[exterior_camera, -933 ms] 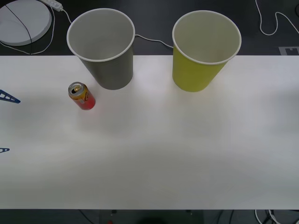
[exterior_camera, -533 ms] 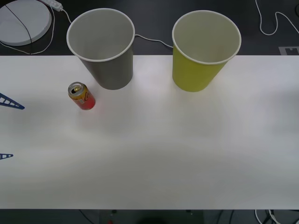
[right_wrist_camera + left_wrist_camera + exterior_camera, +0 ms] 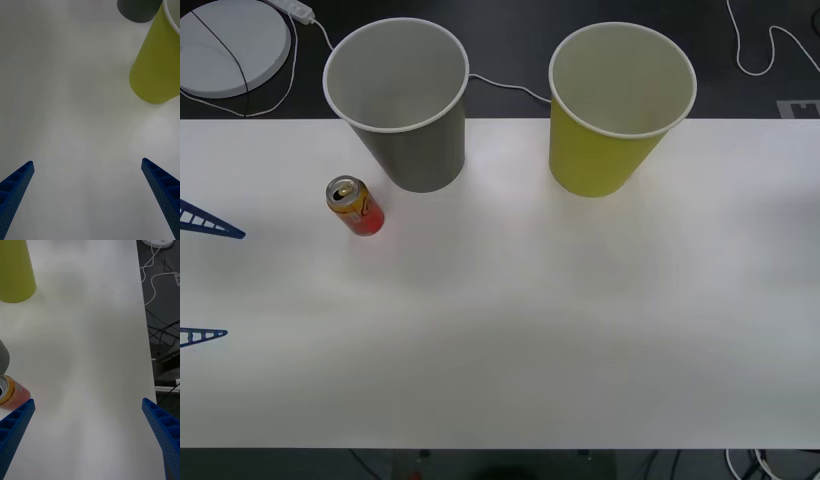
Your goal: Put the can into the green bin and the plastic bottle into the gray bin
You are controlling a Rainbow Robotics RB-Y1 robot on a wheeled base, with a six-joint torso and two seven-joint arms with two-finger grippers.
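Can (image 3: 355, 206) stands upright on the table (image 3: 560, 320) beside the gray bin (image 3: 402, 100), ungrasped. Left end effector (image 3: 205, 282), fingers apart, has advanced inward from the table's left edge, beginning its approach.

red-gold can (image 3: 356, 206) upright beside gray bin (image 3: 402, 104), green bin (image 3: 616, 107) apart

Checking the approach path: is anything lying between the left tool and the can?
No. In the front view, only bare white table separates the open left tool from the upright can.
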